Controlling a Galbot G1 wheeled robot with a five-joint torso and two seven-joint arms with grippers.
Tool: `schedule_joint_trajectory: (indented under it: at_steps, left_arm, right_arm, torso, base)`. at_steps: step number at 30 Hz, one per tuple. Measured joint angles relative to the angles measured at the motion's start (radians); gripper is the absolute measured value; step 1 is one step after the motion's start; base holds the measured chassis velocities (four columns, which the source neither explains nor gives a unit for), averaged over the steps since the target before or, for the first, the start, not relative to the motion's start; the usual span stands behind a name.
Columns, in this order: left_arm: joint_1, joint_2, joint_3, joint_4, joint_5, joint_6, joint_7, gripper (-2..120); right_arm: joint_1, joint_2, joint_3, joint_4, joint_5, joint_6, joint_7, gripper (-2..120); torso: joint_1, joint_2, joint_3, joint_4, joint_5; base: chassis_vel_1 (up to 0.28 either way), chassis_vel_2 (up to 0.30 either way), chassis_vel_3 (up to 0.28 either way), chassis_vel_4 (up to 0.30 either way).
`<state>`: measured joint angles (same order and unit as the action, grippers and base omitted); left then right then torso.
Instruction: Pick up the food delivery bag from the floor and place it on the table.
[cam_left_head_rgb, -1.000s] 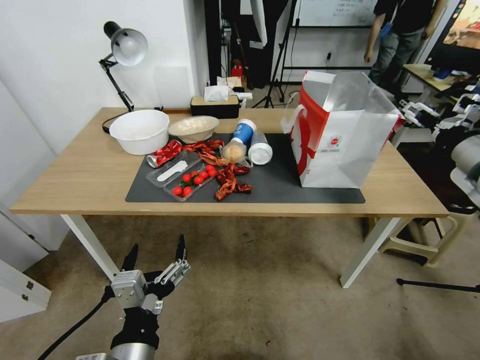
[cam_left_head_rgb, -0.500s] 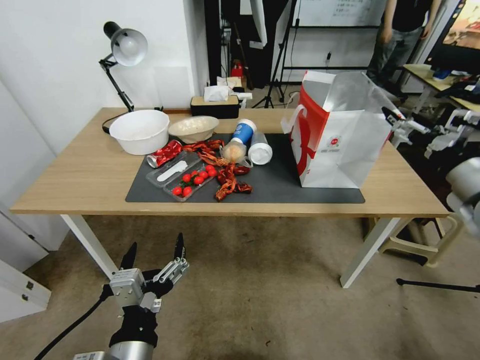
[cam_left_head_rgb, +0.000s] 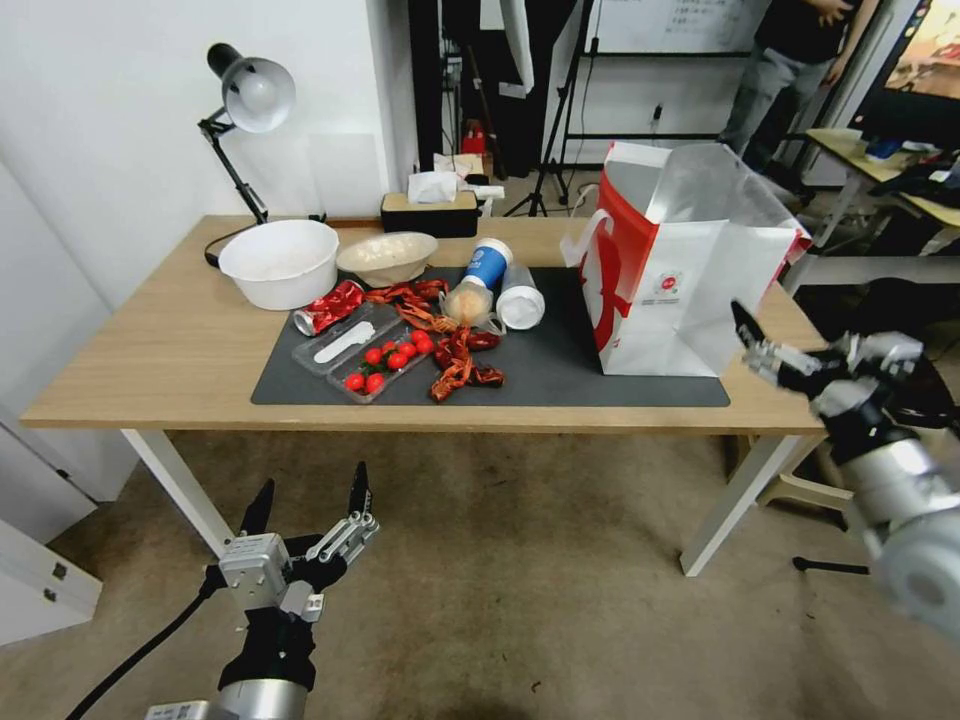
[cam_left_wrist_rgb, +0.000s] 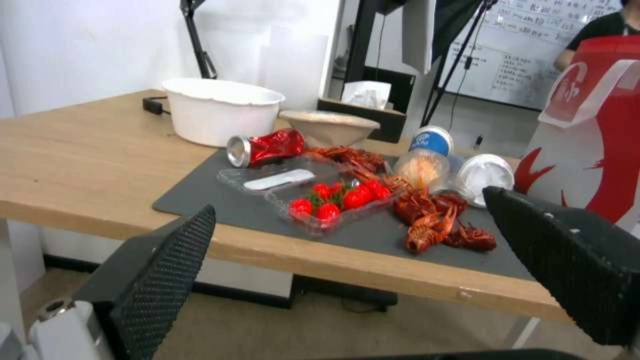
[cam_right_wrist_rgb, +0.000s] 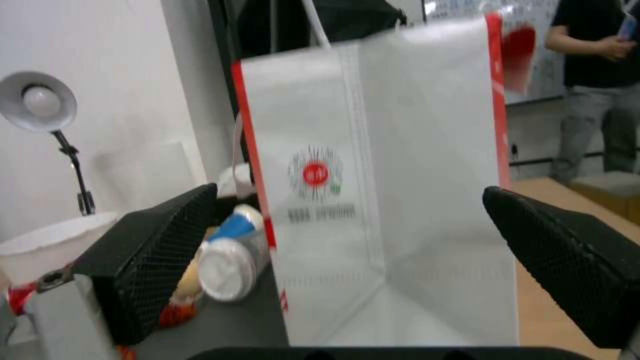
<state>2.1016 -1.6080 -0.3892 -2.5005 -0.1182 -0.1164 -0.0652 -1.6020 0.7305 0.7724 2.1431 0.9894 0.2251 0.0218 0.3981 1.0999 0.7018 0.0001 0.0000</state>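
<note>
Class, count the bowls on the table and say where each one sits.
2. The large white bowl stands on the bare wood at the table's far left, near the lamp. The shallower beige bowl sits just right of it, at the dark mat's back edge.

Even indoor light; right wrist view blurred; head view edges bowed.

Matt white paper bag (cam_left_head_rgb: 690, 290) with silvery foil lining, on a light wood table (cam_left_head_rgb: 160, 350).
</note>
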Motion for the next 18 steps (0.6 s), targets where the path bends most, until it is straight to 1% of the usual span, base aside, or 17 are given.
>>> schedule_joint_trajectory:
  at_steps: [1,2,3,6,7,10,18]
  left_arm:
    - [-0.002,0.0,-0.001,0.0,-0.001,-0.001,0.001,100]
    - [-0.002,0.0,-0.001,0.0,-0.001,-0.001,0.001,100]
    - [-0.004,0.0,-0.001,0.0,-0.001,-0.004,0.0,100]
    - [-0.012,0.0,-0.001,0.007,-0.001,-0.012,-0.003,100]
    - [-0.012,0.0,-0.001,0.007,-0.001,-0.012,-0.003,100]
    - [-0.032,0.001,-0.005,0.025,-0.007,-0.013,-0.004,100]
    - [-0.053,0.004,-0.01,0.048,-0.014,-0.01,0.0,100]
  right_arm:
    - [-0.042,0.039,-0.012,0.015,-0.032,0.003,0.01,100]
    - [-0.042,0.039,-0.012,0.015,-0.032,0.003,0.01,100]
    - [-0.076,0.073,-0.024,0.025,-0.065,0.007,0.015,100]
    - [-0.164,0.164,-0.04,0.043,-0.14,0.014,0.014,100]
    - [-0.164,0.164,-0.04,0.043,-0.14,0.014,0.014,100]
    - [-0.23,0.222,-0.052,0.035,-0.185,0.04,-0.01,100]
    - [-0.287,0.279,-0.065,0.01,-0.219,0.064,-0.051,100]
  torso:
    - [0.0,0.0,0.0,-0.0001,-0.0002]
    - [0.0,0.0,0.0,-0.0001,-0.0002]
    - [0.0,0.0,0.0,-0.0004,-0.0001]
    - [0.0,0.0,0.0,-0.0003,-0.0002]
    - [0.0,0.0,0.0,-0.0003,-0.0002]
    - [0.0,0.0,0.0,-0.0003,-0.0002]
    - [0.0,0.0,0.0,-0.0003,-0.0002]
  base:
    - [0.0,0.0,0.0,0.0]
    - [0.0,0.0,0.0,0.0]
    - [0.0,0.0,0.0,0.0]
    - [0.0,0.0,0.0,0.0]
    - [0.0,0.0,0.0,0.0]
    - [0.0,0.0,0.0,0.0]
    - [0.0,0.0,0.0,0.0]
